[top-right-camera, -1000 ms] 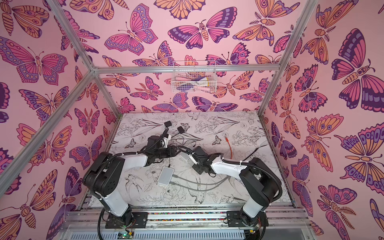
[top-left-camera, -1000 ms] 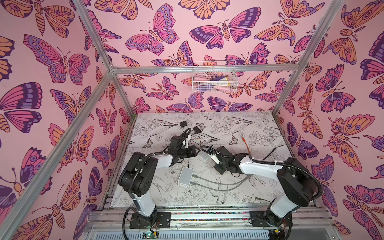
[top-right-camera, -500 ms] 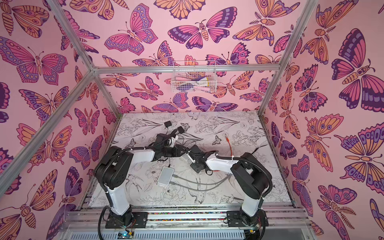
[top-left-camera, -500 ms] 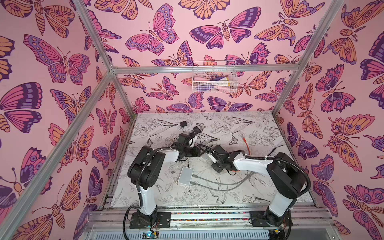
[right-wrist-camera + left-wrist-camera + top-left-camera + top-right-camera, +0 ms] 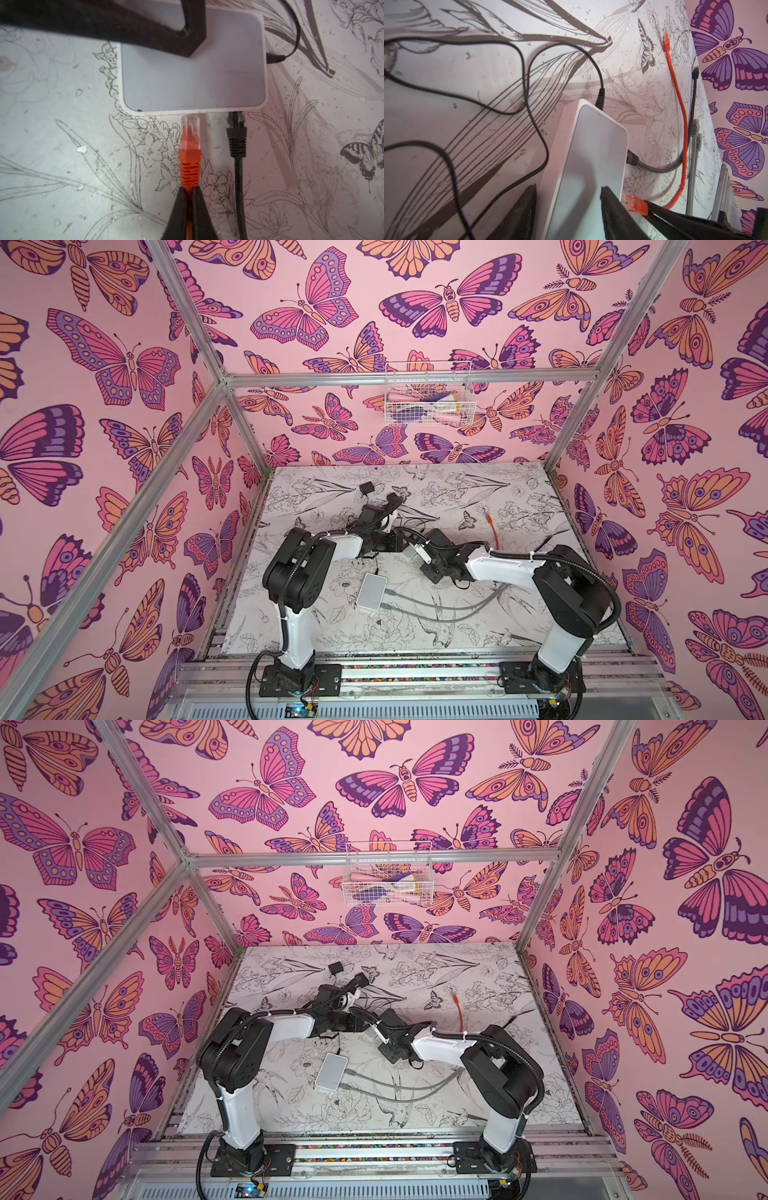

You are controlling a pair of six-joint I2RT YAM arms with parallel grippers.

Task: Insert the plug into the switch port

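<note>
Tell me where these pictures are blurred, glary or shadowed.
Right wrist view: orange plug and white switch fairly sharp, right gripper soft, a blurred black finger overhead, pinkish cast. Left wrist view: left gripper fingers dark and blurred. Top views: evenly lit, walls bowed by the wide lens.

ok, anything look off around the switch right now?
Nothing damaged or spilled. The orange plug, in the right pincer, has its tip at the switch edge, not seated, beside a black plug that looks seated. The power cord lies in loose loops near the switch.
</note>
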